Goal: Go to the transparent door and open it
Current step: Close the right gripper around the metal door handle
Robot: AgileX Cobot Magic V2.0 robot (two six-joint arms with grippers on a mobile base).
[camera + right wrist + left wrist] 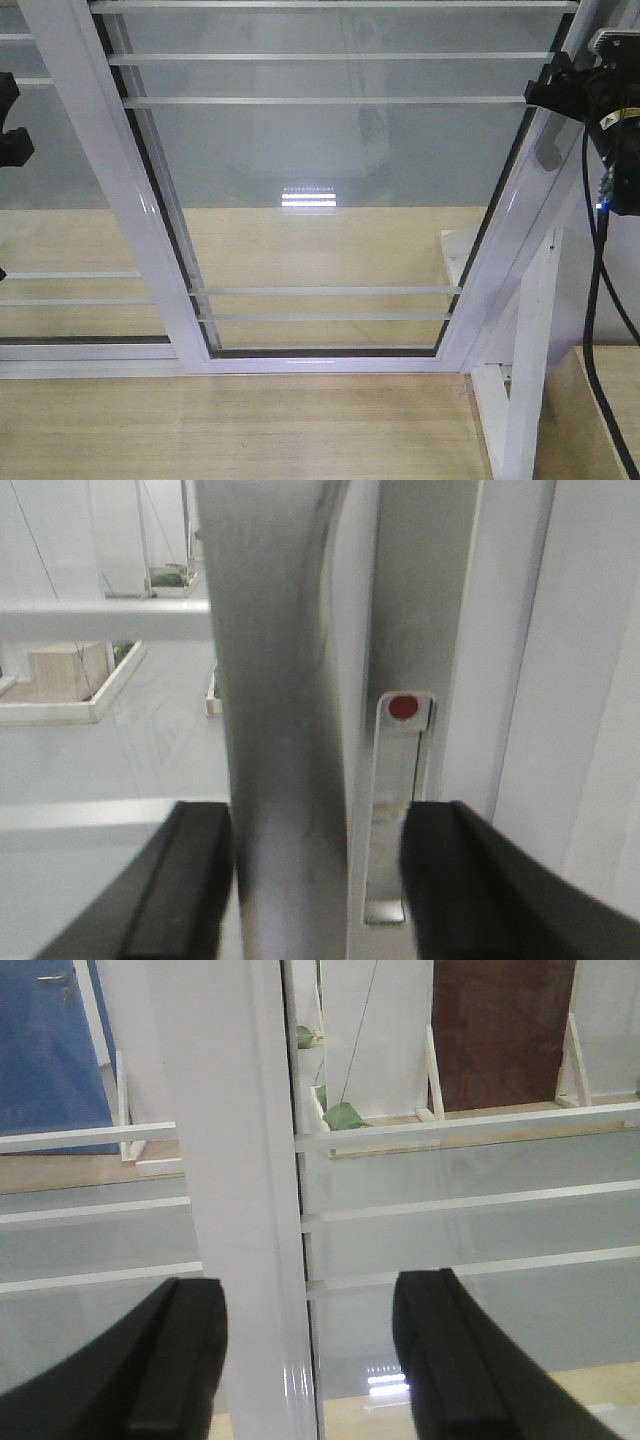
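Jaws wide on both: right gripper [315,880] astride pull handle [280,680], lower centre, unclamped; left gripper [310,1360] facing white stile [240,1160]. Transparent door [330,200] mid-frame, apparently shut; approach done, grasp and slide remaining.

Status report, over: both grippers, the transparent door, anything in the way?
Left gripper open, facing a white stile. Right gripper open around the silver pull handle of the transparent door, not clamped. Red-dot latch beside handle; nothing seen blocking.
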